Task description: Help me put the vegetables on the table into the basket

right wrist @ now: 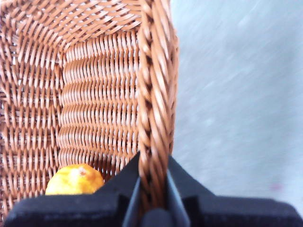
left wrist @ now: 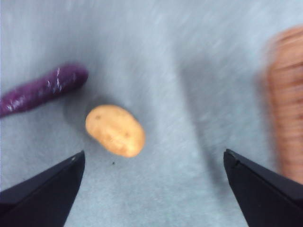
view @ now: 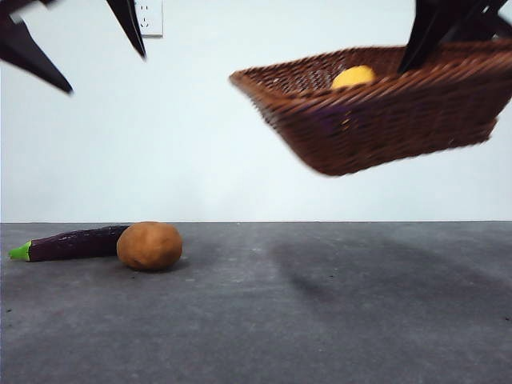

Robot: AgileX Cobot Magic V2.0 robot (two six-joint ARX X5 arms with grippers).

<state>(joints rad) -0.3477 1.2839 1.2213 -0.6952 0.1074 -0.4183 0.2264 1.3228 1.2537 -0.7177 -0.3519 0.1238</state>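
The wicker basket (view: 376,112) hangs tilted in the air at the upper right, held by its rim (right wrist: 154,118) in my right gripper (right wrist: 152,189), which is shut on it. The yellow vegetable (view: 353,77) lies inside the basket (right wrist: 75,179). On the table (view: 320,304) at the left rest the purple eggplant (view: 76,242) and the brown potato (view: 150,246), close to each other. My left gripper (view: 100,52) hovers open high above them; its wrist view shows the potato (left wrist: 115,130) below, between the spread jaws (left wrist: 154,189), and the eggplant off to the left.
A white wall stands behind the table, with an outlet plate (view: 150,16) near the top. The basket's shadow (view: 360,272) falls on the table at the middle right.
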